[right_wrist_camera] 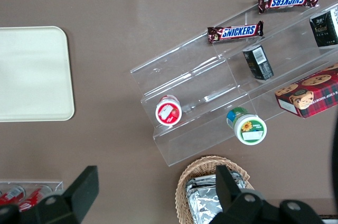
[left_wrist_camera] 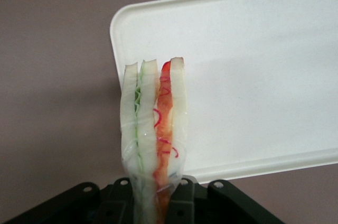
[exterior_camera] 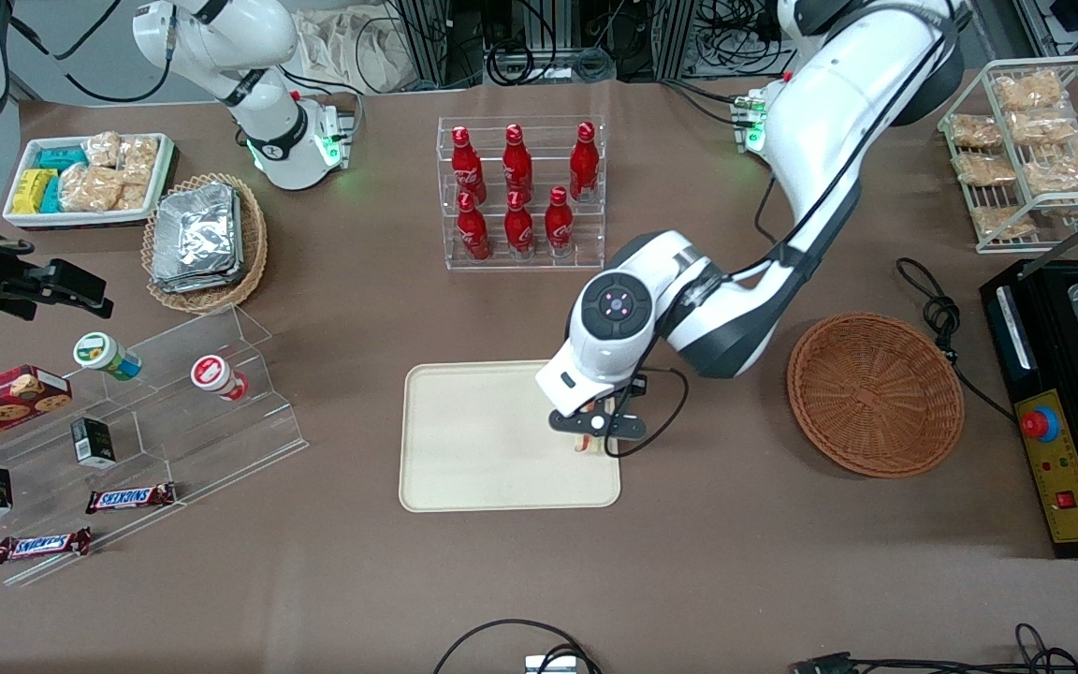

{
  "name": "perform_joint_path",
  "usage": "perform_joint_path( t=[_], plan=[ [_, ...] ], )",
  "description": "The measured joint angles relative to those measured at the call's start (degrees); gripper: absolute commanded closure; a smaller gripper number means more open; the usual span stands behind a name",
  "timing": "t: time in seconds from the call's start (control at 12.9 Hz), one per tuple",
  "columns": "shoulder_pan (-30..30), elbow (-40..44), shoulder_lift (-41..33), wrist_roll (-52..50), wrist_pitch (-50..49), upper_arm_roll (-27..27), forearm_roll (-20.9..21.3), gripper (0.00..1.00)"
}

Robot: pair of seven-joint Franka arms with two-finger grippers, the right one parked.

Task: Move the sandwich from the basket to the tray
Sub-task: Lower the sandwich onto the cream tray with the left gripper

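The sandwich [left_wrist_camera: 153, 134] you can see clamped upright between the fingers of the gripper [exterior_camera: 589, 440], with its green and red filling edge facing the wrist camera. The gripper hangs over the tray [exterior_camera: 464, 440], at the tray's end nearer to the basket [exterior_camera: 874, 393]. The basket has nothing in it and lies toward the working arm's end of the table [exterior_camera: 539, 580], well apart from the tray.
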Motion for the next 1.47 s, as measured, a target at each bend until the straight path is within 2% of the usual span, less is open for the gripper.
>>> perform_joint_path(
  t=[0.23, 0.46, 0.93, 1.08, 1.24, 1.32, 1.47],
  plan=[
    [-2.2, 0.2, 3.5, -4.3, 4.3, 2.0, 3.3, 0.98],
    [-5.1, 0.3, 5.2, -5.7, 7.0, 5.3, 3.4, 0.96],
    [-5.9, 0.4, 6.1, -6.0, 7.6, 5.7, 3.6, 0.7],
    [-6.0, 0.4, 6.4, -6.0, 7.6, 5.7, 3.6, 0.64],
    [-6.0, 0.4, 6.5, -6.1, 7.7, 5.7, 3.7, 0.54],
    [-6.0, 0.4, 6.6, -6.3, 7.7, 5.7, 3.7, 0.41],
    [-6.0, 0.4, 6.7, -7.8, 8.1, 5.7, 3.7, 0.05]
  ],
)
